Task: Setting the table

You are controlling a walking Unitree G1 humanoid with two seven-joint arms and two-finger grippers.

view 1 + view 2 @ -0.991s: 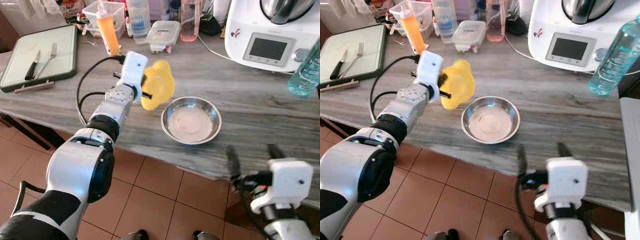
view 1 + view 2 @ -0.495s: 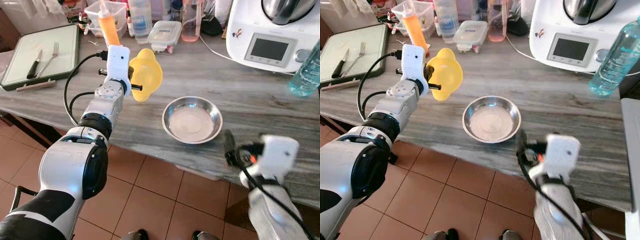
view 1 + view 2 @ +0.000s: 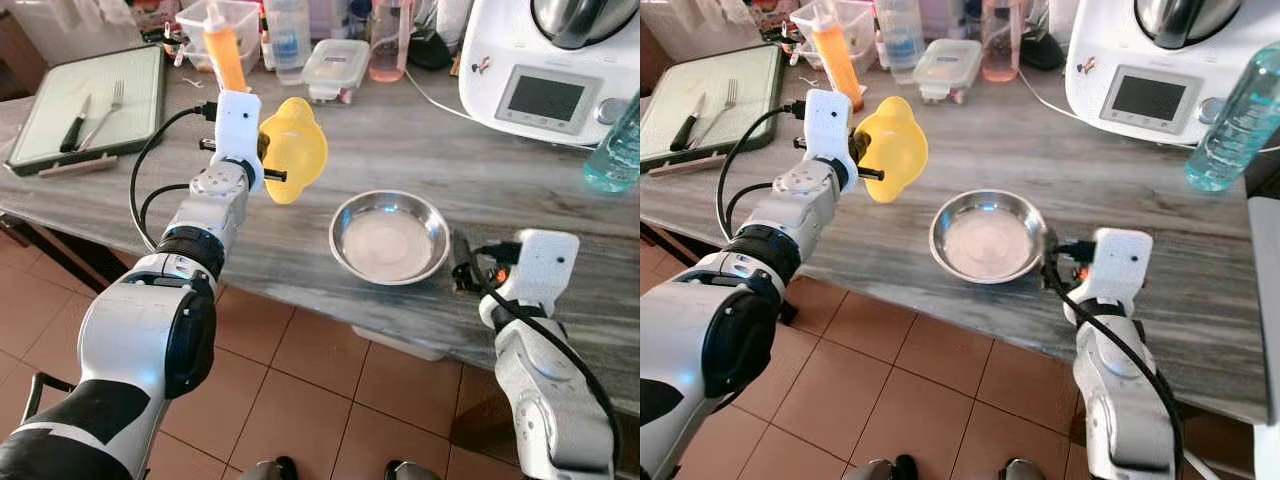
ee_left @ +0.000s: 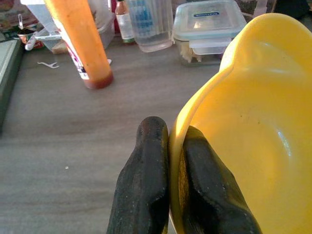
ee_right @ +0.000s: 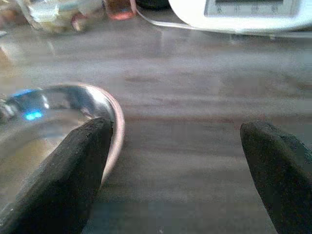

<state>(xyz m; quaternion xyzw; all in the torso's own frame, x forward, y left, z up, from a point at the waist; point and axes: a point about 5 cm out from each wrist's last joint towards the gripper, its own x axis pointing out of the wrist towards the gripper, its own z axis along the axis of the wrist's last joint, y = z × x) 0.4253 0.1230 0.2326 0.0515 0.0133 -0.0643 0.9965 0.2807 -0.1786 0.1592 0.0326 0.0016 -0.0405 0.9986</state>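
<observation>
A long grey wood-grain counter [image 3: 420,170] runs across the room above a floor of terracotta tiles [image 3: 300,400]. Along its back edge stands a clutter of kitchen things: an orange sauce bottle [image 3: 224,52], a lidded plastic container [image 3: 336,66], a pink tumbler [image 3: 385,45], and at about 1 o'clock a white kitchen machine [image 3: 545,60] with a grey screen. A blue-green water bottle [image 3: 1232,125] stands at 3 o'clock. Off at 10 o'clock lies a cutting board [image 3: 85,105] carrying a knife [image 3: 73,122] and a fork [image 3: 105,110].

The steel bowl [image 3: 390,237] sits near the counter's front edge, roughly in the middle of the scene. The right gripper [image 5: 180,170] is down at counter level at the bowl's 3 o'clock side, fingers spread wide apart: in the right wrist view one finger [image 5: 63,175] overlaps the bowl's rim while the other stands over bare counter; I cannot tell whether it touches the rim.

The left gripper [image 4: 168,185] is raised above the counter at the steel bowl's 10 o'clock, well apart from it, fingers pinched tight on the rim of a yellow bowl [image 3: 293,150], which is tipped on its side with its hollow facing the steel bowl.
</observation>
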